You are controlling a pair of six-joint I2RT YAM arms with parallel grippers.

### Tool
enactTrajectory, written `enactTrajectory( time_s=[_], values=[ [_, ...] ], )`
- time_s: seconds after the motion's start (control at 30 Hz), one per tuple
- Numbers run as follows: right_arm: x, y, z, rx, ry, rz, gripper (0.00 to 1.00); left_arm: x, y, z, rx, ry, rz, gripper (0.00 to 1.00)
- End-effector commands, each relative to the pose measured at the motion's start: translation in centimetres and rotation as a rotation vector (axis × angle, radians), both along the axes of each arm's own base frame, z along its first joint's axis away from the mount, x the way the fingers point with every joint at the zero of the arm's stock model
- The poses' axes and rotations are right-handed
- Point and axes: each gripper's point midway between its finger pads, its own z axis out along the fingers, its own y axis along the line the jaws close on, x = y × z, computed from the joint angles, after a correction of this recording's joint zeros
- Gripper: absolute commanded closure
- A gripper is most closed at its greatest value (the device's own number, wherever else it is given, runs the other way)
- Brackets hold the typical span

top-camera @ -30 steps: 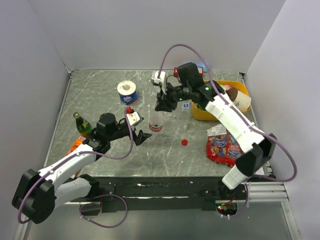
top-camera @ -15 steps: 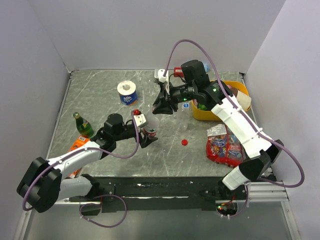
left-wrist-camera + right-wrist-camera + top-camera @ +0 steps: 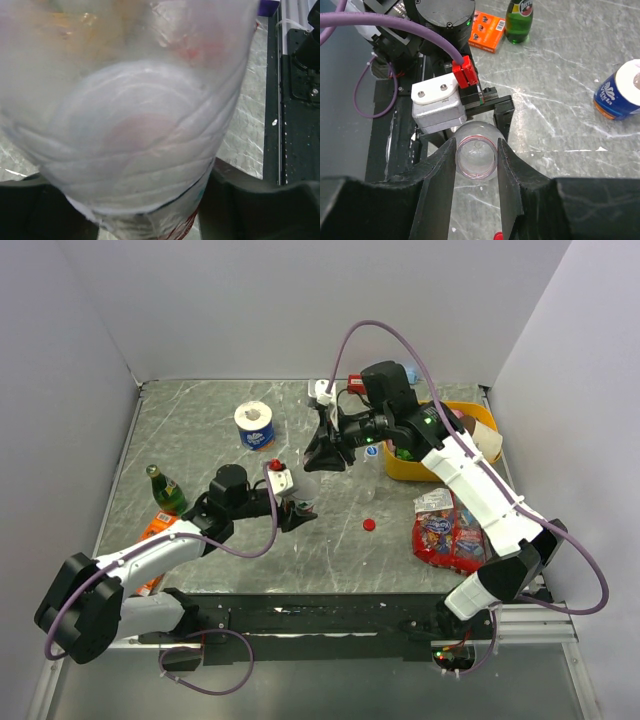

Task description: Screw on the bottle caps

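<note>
A small clear bottle [image 3: 306,488] is held up over the table's middle, with a red ring round its open, uncapped neck [image 3: 476,157]. My right gripper [image 3: 476,161] comes from above and is shut on that neck, one finger pressed to each side; in the top view it [image 3: 323,457] hangs just over the bottle. My left gripper [image 3: 296,506] reaches in from the left and is closing on the bottle's body [image 3: 135,125], which fills its wrist view between the dark fingers [image 3: 250,200]. A red cap [image 3: 369,524] lies loose on the table to the right. A clear bottle with a blue cap [image 3: 372,452] stands by the yellow bin.
A toilet paper roll [image 3: 254,425] stands at the back left. A green bottle [image 3: 165,490] and an orange box [image 3: 155,526] sit at the left edge. A yellow bin [image 3: 455,412] and a red snack bag [image 3: 445,535] occupy the right side.
My left arm swung in from the left to the bottle and its jaws are closing round the body. The right gripper kept its hold on the neck, shifting slightly.
</note>
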Motion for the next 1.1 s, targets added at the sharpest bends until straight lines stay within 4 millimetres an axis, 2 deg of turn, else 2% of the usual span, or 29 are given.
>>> enactTrajectory(
  time_s=[0.0, 0.07, 0.1, 0.13, 0.2, 0.23, 0.27, 0.3, 0.37, 0.4, 0.47, 0.5, 0.53, 0.57, 0.63, 0.67, 0.73, 0.77, 0.87, 1.07],
  values=[
    [-0.9, 0.0, 2.1, 0.054, -0.041, 0.014, 0.98, -0.8, -0.9, 1.4, -0.02, -0.043, -0.075, 0.45],
    [-0.8, -0.1, 2.2, 0.053, -0.046, 0.006, 0.92, -0.9, -0.8, 1.3, -0.024, -0.037, -0.069, 0.48],
    [-0.8, -0.2, 2.3, 0.051, -0.049, 0.001, 0.71, -0.8, -0.7, 1.4, -0.024, -0.037, -0.064, 0.53],
    [-0.6, -0.5, 2.3, 0.037, -0.053, -0.025, 0.59, -0.9, -0.6, 1.3, -0.019, -0.037, -0.062, 0.58],
    [-0.5, -1.5, 3.3, 0.037, -0.11, -0.055, 0.43, -1.0, -0.3, 1.1, -0.001, -0.04, -0.055, 0.61],
    [-0.1, -2.6, 3.4, 0.027, -0.128, -0.078, 0.4, -1.0, -0.1, 0.9, 0.01, -0.039, -0.049, 0.62],
    [-0.6, -3.5, 4.5, 0.041, -0.195, -0.073, 0.38, -1.2, 0.1, 0.9, 0.017, -0.047, -0.048, 0.62],
    [-0.4, -4.3, 4.3, 0.032, -0.217, -0.082, 0.34, -1.5, 0.4, 0.2, 0.046, -0.045, -0.055, 0.62],
    [-0.5, -6.3, 3.6, -0.023, -0.295, -0.069, 0.33, -1.8, 0.9, -0.2, 0.07, -0.056, -0.059, 0.61],
    [-0.8, -7.0, 2.6, -0.062, -0.306, -0.046, 0.33, -2.2, 1.3, -1.1, 0.101, -0.05, -0.067, 0.62],
    [-1.7, -8.7, 0.0, -0.157, -0.375, 0.044, 0.34, -2.8, 1.7, -1.6, 0.126, -0.054, -0.082, 0.66],
    [-1.9, -9.4, -2.6, -0.22, -0.366, 0.077, 0.35, -3.0, 2.0, -2.1, 0.145, -0.072, -0.099, 0.69],
    [-2.2, -10.0, -4.0, -0.258, -0.387, 0.12, 0.36, -3.5, 2.3, -2.9, 0.172, -0.056, -0.108, 0.76],
    [-3.2, -10.9, -6.8, -0.315, -0.429, 0.224, 0.36, -3.8, 2.5, -2.9, 0.175, -0.066, -0.115, 0.83],
    [-3.4, -12.2, -9.6, -0.395, -0.491, 0.309, 0.37, -4.2, 3.0, -3.6, 0.196, -0.061, -0.118, 0.87],
    [-3.7, -12.9, -12.1, -0.439, -0.551, 0.412, 0.37, -4.4, 3.2, -3.6, 0.196, -0.068, -0.117, 0.95],
    [-3.1, -14.1, -14.7, -0.522, -0.627, 0.493, 0.39, -4.6, 3.4, -3.8, 0.2, -0.068, -0.113, 0.98],
    [-3.3, -14.6, -16.9, -0.548, -0.662, 0.575, 0.38, -4.6, 3.5, -3.5, 0.197, -0.072, -0.105, 0.99],
    [-2.2, -14.9, -20.1, -0.592, -0.743, 0.688, 0.39, -5.0, 3.9, -3.9, 0.215, -0.037, -0.104, 0.99],
    [0.3, -14.2, -24.2, -0.634, -0.755, 0.81, 0.37, -5.3, 4.3, -4.0, 0.242, -0.021, -0.107, 0.99]
  ],
)
